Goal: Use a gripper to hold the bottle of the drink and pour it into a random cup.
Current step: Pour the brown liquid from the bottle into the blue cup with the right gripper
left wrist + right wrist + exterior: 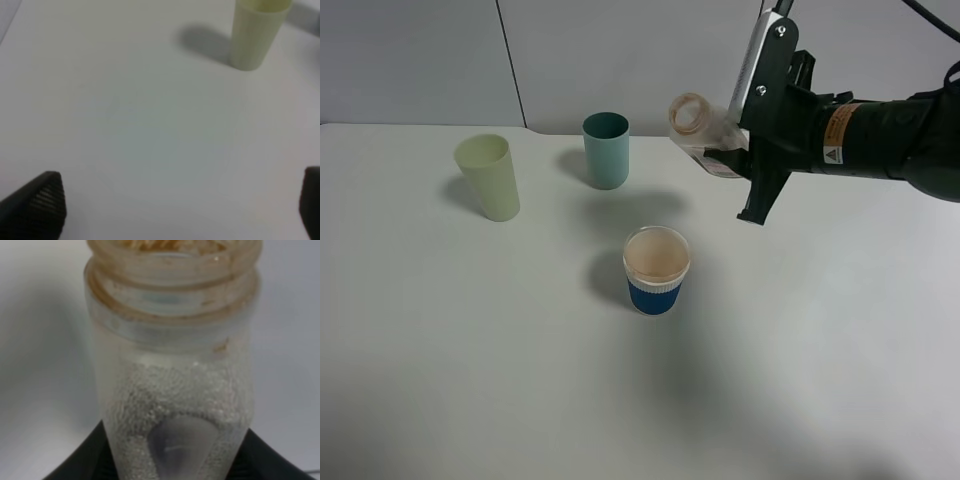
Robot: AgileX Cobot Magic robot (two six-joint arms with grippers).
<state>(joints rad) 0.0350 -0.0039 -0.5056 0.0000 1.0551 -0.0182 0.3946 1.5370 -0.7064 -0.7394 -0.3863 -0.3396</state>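
The right tool [744,152] is clamped on the bottle [705,135] and holds it in the air, tipped well over, its open mouth toward 10 o'clock. The bottle hangs at about 1 o'clock from the cup [657,270], which stands upright mid-desk [470,350] with brownish drink inside. A teal tumbler [607,150] stands at 11 o'clock from the cup, a pale yellow-green tumbler [490,178] at 10 o'clock. The left tool [178,200] is spread wide over bare desk, gripping nothing.

The white table [470,380] carried a pale yellow-green tumbler [488,178] and a teal tumbler [606,150] near its far edge, with the blue-banded cup [657,270] nearer its middle.
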